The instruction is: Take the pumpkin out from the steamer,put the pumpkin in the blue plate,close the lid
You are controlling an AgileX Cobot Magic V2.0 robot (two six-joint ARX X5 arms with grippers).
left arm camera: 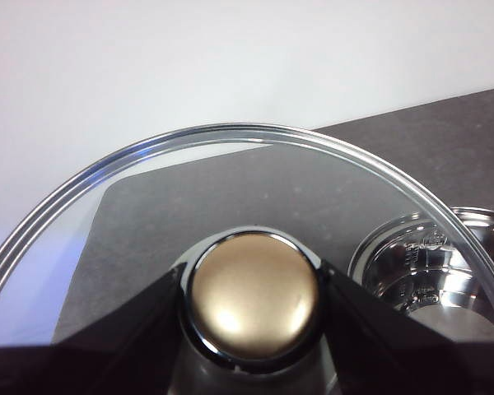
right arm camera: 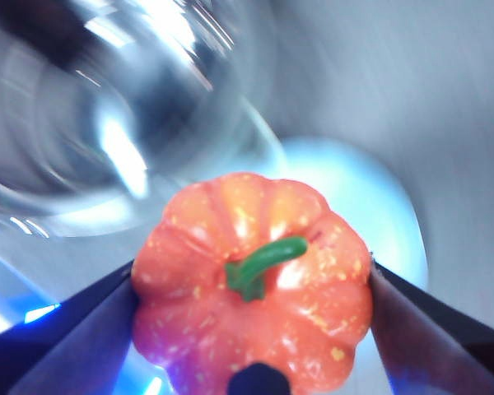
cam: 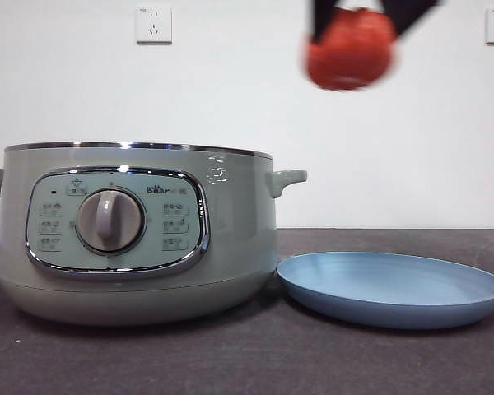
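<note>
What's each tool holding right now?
Left tool: shut on the lid, by its knob.
Right tool: shut on the pumpkin, high above the blue plate.

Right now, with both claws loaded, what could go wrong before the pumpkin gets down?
The small orange ribbed pumpkin hangs high in the right claw, above the light-blue plate; released from there, it could bounce off. The left claw grips the glass lid only by its knob, so the lid might tilt and knock the sage-green steamer.

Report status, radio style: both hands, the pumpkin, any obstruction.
Right hand shut on pumpkin, high above blue plate. Left hand shut on lid knob, held off steamer. Plate unobstructed.
</note>
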